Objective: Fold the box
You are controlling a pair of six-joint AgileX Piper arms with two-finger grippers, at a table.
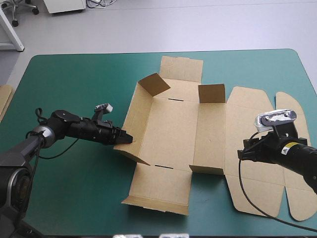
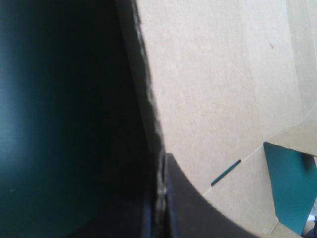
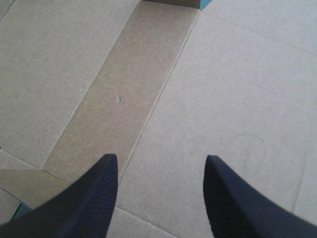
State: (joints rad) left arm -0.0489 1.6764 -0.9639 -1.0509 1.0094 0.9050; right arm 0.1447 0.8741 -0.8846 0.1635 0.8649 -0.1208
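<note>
Left gripper [image 1: 126, 138] pinches the raised left wall of the single brown box [image 1: 168, 129], while right gripper [image 3: 161, 157] hangs over its flat lid, fingers apart.

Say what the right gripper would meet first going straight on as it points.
Most likely the box: the right gripper, open, points across the flat lid panel toward the darker wall strip. Height is unclear, so it may touch the flat panel first.

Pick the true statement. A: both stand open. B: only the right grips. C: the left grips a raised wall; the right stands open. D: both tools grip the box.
C: the left tool pinches the box at its raised wall; the right tool stands open.
</note>
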